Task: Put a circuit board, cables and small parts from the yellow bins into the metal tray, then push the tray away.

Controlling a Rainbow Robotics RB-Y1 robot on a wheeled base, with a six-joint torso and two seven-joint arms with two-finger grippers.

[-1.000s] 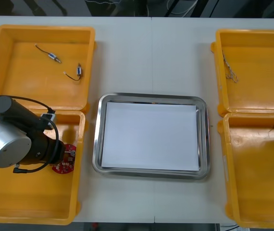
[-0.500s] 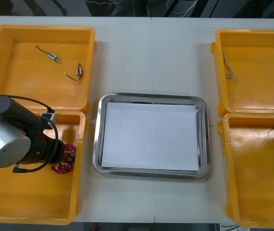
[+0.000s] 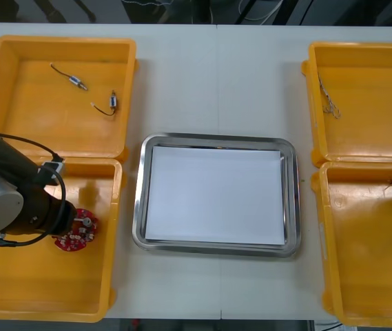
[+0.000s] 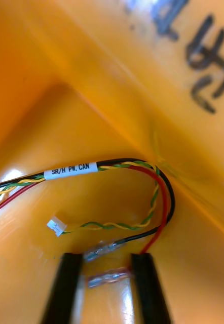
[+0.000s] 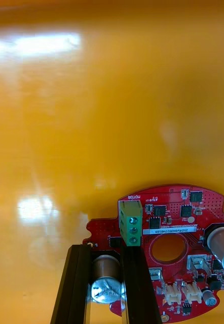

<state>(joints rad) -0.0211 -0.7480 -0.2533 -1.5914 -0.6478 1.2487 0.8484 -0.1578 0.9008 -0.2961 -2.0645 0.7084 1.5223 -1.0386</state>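
The jaws of the left gripper are closed to a narrow gap on the board: a silver cylinder at the board's edge is clamped between the two fingers. A green block is mounted on the board just past one fingertip, and a round hole is cut through the board's middle. In the front view the board is seen over the floor of the near left bin, apart from its walls, with the left arm reaching across that bin from the table's left edge. Whether the board is lifted or resting cannot be told.

The jaws of the right gripper are drawn in to a slightly wider gap, and a bare metal end of the cable is lying between them, not yet gripped. The rest of the cable is looped beyond the fingertips on an orange bin floor; black, red and twisted yellow-green strands are bundled in it, a white label is wrapped round it, and a small white plug is fitted to one strand.

The tray, white inside, is set on the table between the bins. Two small metal parts with short wires are lying apart in the far left bin. A thin cable is lying in the far right bin.
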